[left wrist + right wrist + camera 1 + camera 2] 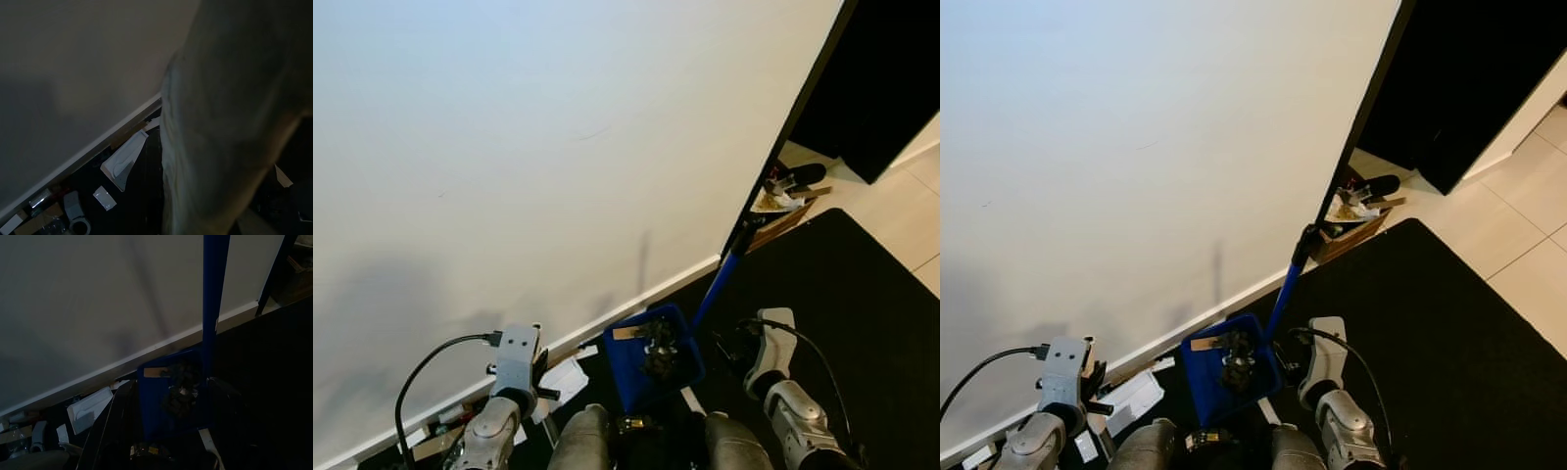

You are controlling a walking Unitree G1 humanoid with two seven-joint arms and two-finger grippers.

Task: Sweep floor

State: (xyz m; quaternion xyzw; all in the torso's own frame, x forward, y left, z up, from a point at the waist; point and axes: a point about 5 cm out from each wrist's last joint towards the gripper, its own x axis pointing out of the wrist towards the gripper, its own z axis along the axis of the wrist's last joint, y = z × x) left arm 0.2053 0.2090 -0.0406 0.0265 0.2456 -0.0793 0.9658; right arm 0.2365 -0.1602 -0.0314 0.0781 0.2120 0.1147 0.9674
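Observation:
A blue dustpan with a long blue handle stands on the black mat close to the white wall, just ahead of my legs. Dark debris and a strip of cardboard lie inside the dustpan. My right gripper hangs low beside the foot of the handle, to the dustpan's right. My left gripper hangs at the lower left, over white packaging lying by the skirting board. More litter lies along the wall: a white tray-like piece, a small white card and cardboard scraps.
The white wall rises straight ahead, with a skirting board at its foot. A cardboard box of rubbish sits at the dark doorway's corner. A black mat covers the floor to the right, and pale tiles lie beyond.

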